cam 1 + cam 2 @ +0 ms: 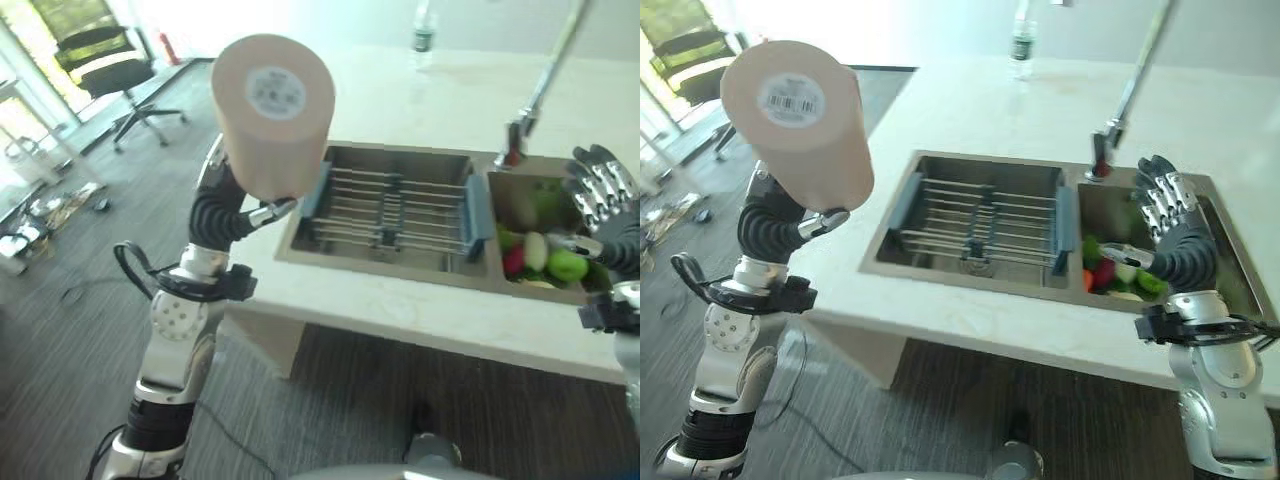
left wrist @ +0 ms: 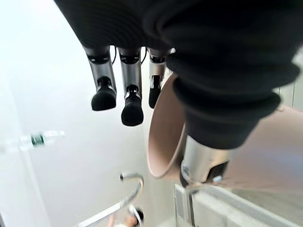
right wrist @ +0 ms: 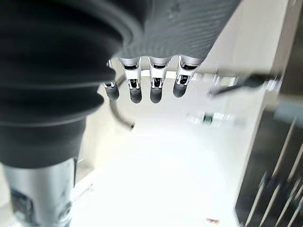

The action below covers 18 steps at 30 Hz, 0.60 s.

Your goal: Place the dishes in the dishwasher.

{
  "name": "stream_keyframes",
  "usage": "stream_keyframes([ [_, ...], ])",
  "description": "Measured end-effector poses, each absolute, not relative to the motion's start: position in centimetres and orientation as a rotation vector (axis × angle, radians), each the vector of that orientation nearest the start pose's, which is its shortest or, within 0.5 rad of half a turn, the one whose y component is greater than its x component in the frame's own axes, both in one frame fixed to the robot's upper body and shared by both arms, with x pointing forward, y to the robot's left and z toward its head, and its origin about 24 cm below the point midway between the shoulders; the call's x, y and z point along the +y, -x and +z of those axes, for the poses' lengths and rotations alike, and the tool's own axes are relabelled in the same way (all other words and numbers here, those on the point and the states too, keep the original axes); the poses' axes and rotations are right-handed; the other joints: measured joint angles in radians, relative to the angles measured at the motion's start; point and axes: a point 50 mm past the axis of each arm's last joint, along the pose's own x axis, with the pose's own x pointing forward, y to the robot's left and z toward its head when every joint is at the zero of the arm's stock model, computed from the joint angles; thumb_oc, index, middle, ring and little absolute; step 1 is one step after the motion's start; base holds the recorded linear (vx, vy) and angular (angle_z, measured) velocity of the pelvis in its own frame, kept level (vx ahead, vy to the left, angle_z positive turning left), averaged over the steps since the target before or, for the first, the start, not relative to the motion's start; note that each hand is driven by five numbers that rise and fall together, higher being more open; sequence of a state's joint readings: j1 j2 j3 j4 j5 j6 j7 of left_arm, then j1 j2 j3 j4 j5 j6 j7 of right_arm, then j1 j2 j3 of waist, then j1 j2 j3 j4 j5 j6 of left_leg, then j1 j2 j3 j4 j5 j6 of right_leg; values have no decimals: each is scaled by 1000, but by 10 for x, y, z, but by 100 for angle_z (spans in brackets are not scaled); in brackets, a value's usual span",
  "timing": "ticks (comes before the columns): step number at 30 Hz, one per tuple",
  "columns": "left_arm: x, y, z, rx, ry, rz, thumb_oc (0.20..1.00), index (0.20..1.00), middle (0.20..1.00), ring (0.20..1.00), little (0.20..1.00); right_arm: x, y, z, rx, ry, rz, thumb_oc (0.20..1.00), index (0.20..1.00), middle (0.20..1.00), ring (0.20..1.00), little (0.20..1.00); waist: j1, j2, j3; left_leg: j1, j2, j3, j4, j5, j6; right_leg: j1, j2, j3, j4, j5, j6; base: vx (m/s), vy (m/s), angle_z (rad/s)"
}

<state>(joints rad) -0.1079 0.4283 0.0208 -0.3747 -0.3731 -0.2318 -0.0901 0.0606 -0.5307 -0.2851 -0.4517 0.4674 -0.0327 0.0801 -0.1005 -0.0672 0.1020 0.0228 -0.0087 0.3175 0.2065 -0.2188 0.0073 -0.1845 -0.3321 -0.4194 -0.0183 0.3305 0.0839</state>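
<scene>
A tall pale-pink cup (image 1: 270,110) is raised high over the counter's left corner, its labelled base turned toward my head. My left hand (image 1: 225,205) grips it from below; in the left wrist view the thumb (image 2: 203,161) presses on the cup's wall (image 2: 163,132) with the fingers (image 2: 132,109) opposite. My right hand (image 1: 1170,215) hovers open over the right sink basin, fingers (image 3: 156,90) straight and holding nothing.
A white counter (image 1: 400,320) holds a double steel sink. The left basin carries a wire drying rack (image 1: 390,215) with blue ends. Fruit and vegetables (image 1: 545,255) lie in the right basin. A faucet (image 1: 535,90) and a bottle (image 1: 424,30) stand behind. An office chair (image 1: 110,70) stands far left.
</scene>
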Motion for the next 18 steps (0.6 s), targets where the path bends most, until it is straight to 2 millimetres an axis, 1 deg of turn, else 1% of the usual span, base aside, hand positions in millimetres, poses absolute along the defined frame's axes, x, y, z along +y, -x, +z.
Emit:
stream_keyframes([
  [1, 188, -239, 186, -674, -101, -253, 200, 200, 200, 200, 200, -246, -224, 180, -486, 150, 41, 1000, 1000, 1000, 1000, 1000, 23, -21, 3, -12, -24, 13, 10, 18, 22, -20, -12, 21, -19, 85, 13, -449, 287, 20],
  [2, 191, -239, 185, -660, -118, -248, 200, 200, 200, 200, 200, -243, -226, 176, -479, 129, 47, 1000, 1000, 1000, 1000, 1000, 28, -22, 3, -27, -12, 17, 24, 11, 36, -32, -11, 48, -10, 138, -23, -383, 233, -14],
  [3, 195, -238, 184, -651, -130, -235, 200, 200, 200, 200, 200, -239, -224, 169, -458, 118, 57, 1000, 1000, 1000, 1000, 1000, 29, -36, -2, -35, -25, 19, 47, 19, 50, -32, -13, 61, 8, 157, -44, -408, 228, 20],
  [4, 195, -240, 184, -655, -118, -222, 200, 200, 200, 200, 200, -237, -221, 168, -467, 101, 51, 1000, 1000, 1000, 1000, 1000, 10, -36, -2, -69, -20, -10, 80, 15, 60, -45, -24, 137, 24, 179, -71, -188, 90, 81],
  [5, 191, -242, 179, -636, -93, -229, 200, 200, 200, 200, 200, -234, -219, 165, -454, 102, 70, 1000, 1000, 1000, 1000, 1000, -15, -5, 7, -92, -15, -83, 79, 22, 120, -51, 12, 321, 104, 125, -17, -200, 53, 131],
  [6, 186, -243, 173, -608, -69, -245, 200, 200, 200, 200, 200, -238, -217, 166, -444, 123, 64, 1000, 1000, 1000, 1000, 1000, -22, 33, 2, -107, 13, -133, 63, 37, 123, -39, 91, 445, 207, -29, 75, -136, 4, 161],
  [7, 185, -243, 176, -612, -78, -256, 200, 200, 200, 200, 200, -241, -218, 173, -454, 168, 73, 1000, 1000, 1000, 1000, 1000, -21, 53, 5, -96, 26, -173, -11, 121, 94, -26, 174, 496, 336, -204, 85, -133, -42, 125],
  [8, 188, -240, 181, -627, -94, -258, 200, 200, 200, 200, 200, -243, -219, 181, -474, 208, 88, 1000, 1000, 1000, 1000, 1000, -4, 43, 2, -80, 19, -182, -83, 167, 97, -19, 206, 488, 392, -278, 83, -62, -82, 100],
  [9, 191, -238, 187, -647, -107, -259, 200, 200, 200, 200, 200, -243, -219, 191, -507, 237, 96, 1000, 1000, 1000, 1000, 1000, 6, 35, 1, -70, 6, -203, -144, 215, 91, 20, 243, 490, 408, -341, 84, -40, -100, 73],
  [10, 190, -239, 188, -649, -86, -258, 200, 200, 200, 200, 200, -242, -218, 198, -541, 239, 95, 1000, 1000, 1000, 1000, 1000, 11, 36, 1, -65, -6, -248, -177, 254, 76, 72, 311, 557, 388, -412, 67, -24, -145, 114],
  [11, 186, -242, 187, -646, -72, -269, 200, 200, 200, 200, 200, -240, -217, 197, -547, 221, 98, 1000, 1000, 1000, 1000, 1000, -4, 39, 2, -64, -14, -318, -205, 282, 50, 134, 388, 665, 351, -472, 16, -15, -166, 117],
  [12, 180, -244, 188, -649, -63, -288, 200, 200, 200, 200, 200, -238, -218, 195, -541, 210, 107, 1000, 1000, 1000, 1000, 1000, 2, 36, 1, -70, -19, -345, -225, 296, 33, 160, 433, 691, 315, -481, 0, -31, -218, 132],
  [13, 172, -246, 191, -659, -52, -317, 200, 200, 200, 200, 200, -234, -216, 190, -536, 195, 118, 1000, 1000, 1000, 1000, 1000, -1, 21, -2, -86, -40, -396, -242, 323, -1, 206, 443, 670, 192, -466, -33, -20, -173, 139],
  [14, 167, -244, 192, -671, -22, -333, 200, 200, 200, 200, 200, -230, -215, 188, -528, 197, 141, 1000, 1000, 1000, 1000, 1000, 0, 16, -10, -117, -57, -390, -255, 308, -3, 245, 422, 594, 66, -411, -116, -41, -173, 145],
  [15, 170, -239, 186, -654, 0, -323, 200, 200, 200, 200, 200, -226, -217, 189, -532, 197, 162, 1000, 1000, 1000, 1000, 1000, 17, 30, -3, -130, -52, -383, -259, 284, -22, 249, 409, 562, 15, -387, -128, -42, -130, 134],
  [16, 172, -238, 185, -647, 7, -315, 200, 200, 200, 200, 200, -226, -218, 189, -534, 193, 159, 1000, 1000, 1000, 1000, 1000, 29, 33, 2, -138, -49, -378, -242, 283, -22, 255, 400, 531, -15, -362, -154, -46, -108, 103],
  [17, 178, -235, 181, -630, 24, -296, 200, 200, 200, 200, 200, -221, -220, 187, -527, 183, 176, 1000, 1000, 1000, 1000, 1000, 64, 26, 5, -141, -33, -341, -180, 271, -21, 281, 387, 485, -55, -337, -168, -67, -54, 106],
  [18, 184, -232, 177, -619, 28, -269, 200, 200, 200, 200, 200, -217, -220, 187, -529, 183, 198, 1000, 1000, 1000, 1000, 1000, 77, 26, 6, -122, -6, -330, -157, 264, -32, 289, 389, 458, -68, -335, -172, -72, 6, 92],
])
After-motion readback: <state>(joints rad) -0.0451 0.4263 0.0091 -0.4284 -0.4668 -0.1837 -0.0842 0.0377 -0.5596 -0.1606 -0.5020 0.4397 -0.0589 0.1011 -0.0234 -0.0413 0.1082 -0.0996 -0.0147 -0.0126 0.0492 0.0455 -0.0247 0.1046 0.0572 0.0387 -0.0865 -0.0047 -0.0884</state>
